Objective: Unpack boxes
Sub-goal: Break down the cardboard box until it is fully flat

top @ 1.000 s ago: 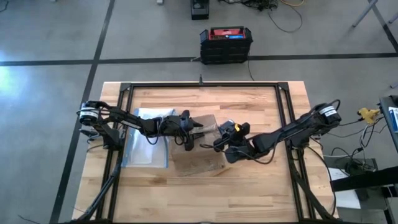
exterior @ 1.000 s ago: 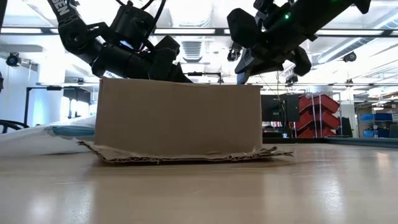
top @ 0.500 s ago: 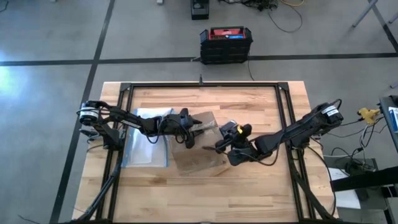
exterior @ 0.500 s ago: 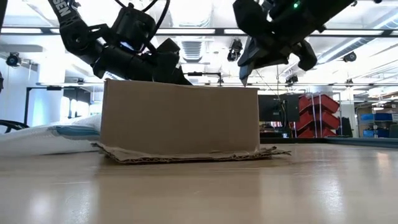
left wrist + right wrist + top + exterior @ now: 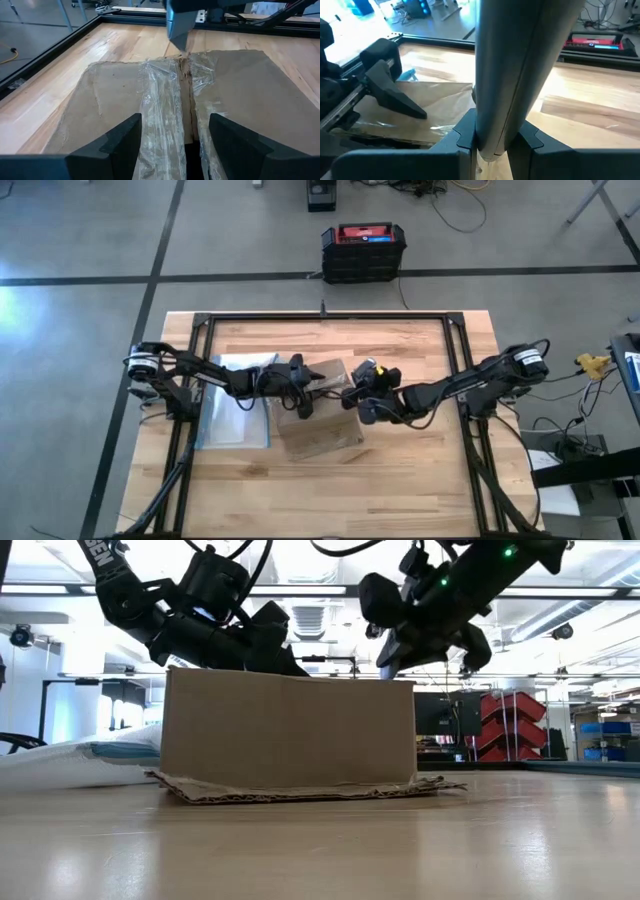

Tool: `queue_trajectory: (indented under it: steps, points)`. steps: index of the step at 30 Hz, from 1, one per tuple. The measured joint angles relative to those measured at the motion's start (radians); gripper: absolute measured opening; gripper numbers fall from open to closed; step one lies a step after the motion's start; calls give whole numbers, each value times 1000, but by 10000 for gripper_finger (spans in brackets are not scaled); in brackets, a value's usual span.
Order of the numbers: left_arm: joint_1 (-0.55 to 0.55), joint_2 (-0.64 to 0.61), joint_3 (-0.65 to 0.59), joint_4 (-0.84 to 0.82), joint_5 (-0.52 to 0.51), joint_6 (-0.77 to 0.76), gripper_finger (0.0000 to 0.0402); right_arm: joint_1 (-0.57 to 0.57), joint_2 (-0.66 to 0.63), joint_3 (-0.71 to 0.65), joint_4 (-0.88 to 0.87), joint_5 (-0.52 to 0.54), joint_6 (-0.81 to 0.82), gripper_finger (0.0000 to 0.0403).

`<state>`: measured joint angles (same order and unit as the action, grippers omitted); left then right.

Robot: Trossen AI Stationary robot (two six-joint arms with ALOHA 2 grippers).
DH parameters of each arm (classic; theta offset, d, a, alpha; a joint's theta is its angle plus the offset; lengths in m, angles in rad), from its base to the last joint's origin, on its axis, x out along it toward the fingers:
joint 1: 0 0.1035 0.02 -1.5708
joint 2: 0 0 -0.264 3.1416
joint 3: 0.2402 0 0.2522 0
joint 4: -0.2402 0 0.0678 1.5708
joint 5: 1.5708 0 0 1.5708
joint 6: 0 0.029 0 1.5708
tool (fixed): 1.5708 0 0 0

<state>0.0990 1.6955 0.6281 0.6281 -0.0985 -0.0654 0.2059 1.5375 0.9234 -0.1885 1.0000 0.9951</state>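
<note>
On the wooden table (image 5: 400, 480), the right gripper (image 5: 352, 395), clamping a grey tool (image 5: 512, 75), is at the edge of the taped cardboard box (image 5: 318, 425); the left gripper (image 5: 318, 380) gapes wide, with the wrist view showing the torn seam.

No lettering can be read whole on the box (image 5: 288, 730) or elsewhere.

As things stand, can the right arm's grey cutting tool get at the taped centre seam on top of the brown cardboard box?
Probably yes. The right gripper holds the grey tool just beyond the brown cardboard box's far edge, its tip at the seam's end. The open left gripper straddles the seam's other end, leaving the stretch between clear.
</note>
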Motion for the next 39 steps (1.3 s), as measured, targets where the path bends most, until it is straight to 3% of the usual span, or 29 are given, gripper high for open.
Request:
queue_trajectory:
  steps: [21, 39]
  points:
    - [0, -1, 0, -7, 6, 2, 220, 23, 1, 1, 23, -11, -54, 50]
    - [-2, -1, 0, -8, -1, 3, 220, 104, -5, 3, 8, -5, 26, 50]
